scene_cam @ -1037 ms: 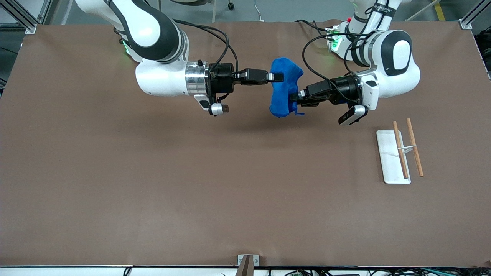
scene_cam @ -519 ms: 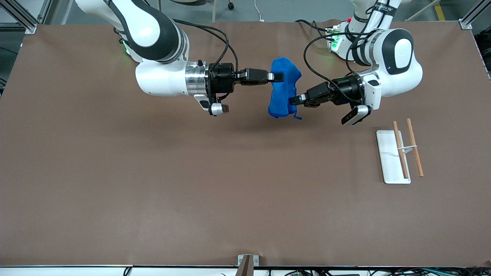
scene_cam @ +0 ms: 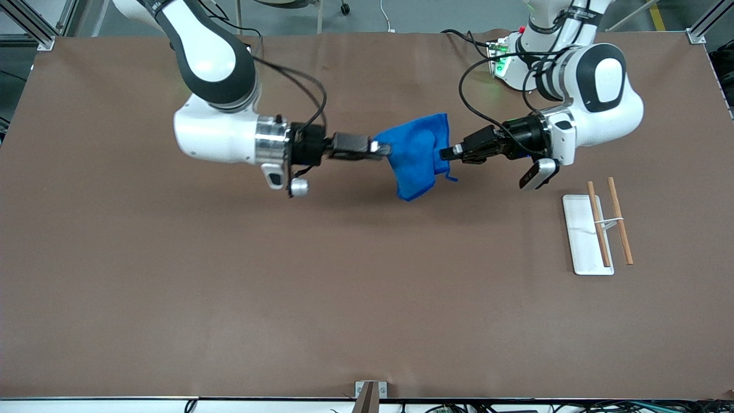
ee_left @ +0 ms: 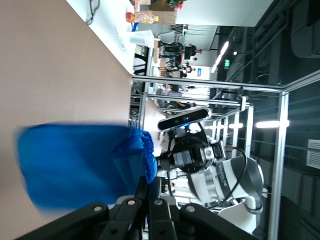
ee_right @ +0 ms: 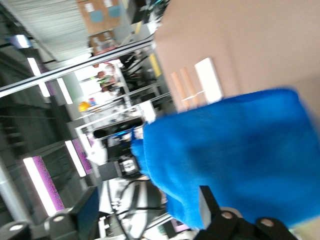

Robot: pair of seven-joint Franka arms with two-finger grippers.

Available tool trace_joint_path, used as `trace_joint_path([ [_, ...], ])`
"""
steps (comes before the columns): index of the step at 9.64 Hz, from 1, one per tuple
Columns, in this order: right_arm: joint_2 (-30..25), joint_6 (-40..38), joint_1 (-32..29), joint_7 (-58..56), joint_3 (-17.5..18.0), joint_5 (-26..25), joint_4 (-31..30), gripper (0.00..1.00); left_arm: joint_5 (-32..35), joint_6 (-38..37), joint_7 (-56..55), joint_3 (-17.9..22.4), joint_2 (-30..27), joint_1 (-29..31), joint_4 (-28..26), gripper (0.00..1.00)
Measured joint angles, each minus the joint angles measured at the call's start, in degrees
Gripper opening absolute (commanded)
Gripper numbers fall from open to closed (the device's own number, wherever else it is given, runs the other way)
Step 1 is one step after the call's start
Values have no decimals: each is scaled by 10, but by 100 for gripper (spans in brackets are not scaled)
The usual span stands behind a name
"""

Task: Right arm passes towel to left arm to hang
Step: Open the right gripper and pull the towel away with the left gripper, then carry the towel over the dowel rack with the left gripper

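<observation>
- The table (scene_cam: pixel 229 275) lies bare under the handover, with the rack tray (scene_cam: pixel 580 241) and its two wooden rods (scene_cam: pixel 620 228) toward the left arm's end.
- The towel (scene_cam: pixel 417 154) hangs in the air between both arms, drooping to a low corner; if it swings, it may bunch on the rods.
- The left gripper (scene_cam: pixel 448 154) is clenched on the towel's edge. It's a thin pinch, so a jerk could let it slip.
- The right gripper (scene_cam: pixel 383 150) has its fingers spread in the right wrist view, yet the cloth lies against one finger (ee_right: pixel 209 209) and could snag.
</observation>
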Motion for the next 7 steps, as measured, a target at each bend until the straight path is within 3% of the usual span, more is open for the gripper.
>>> trace_joint_path([
  [4,-14,-110,-108,71,-21,-385,1,100,224,30,-11,71,-1,2,1,0],
  [7,-67,-158,-128,76,-132,-617,4,100,427,32,-29,160,-1,8,21,0],
])
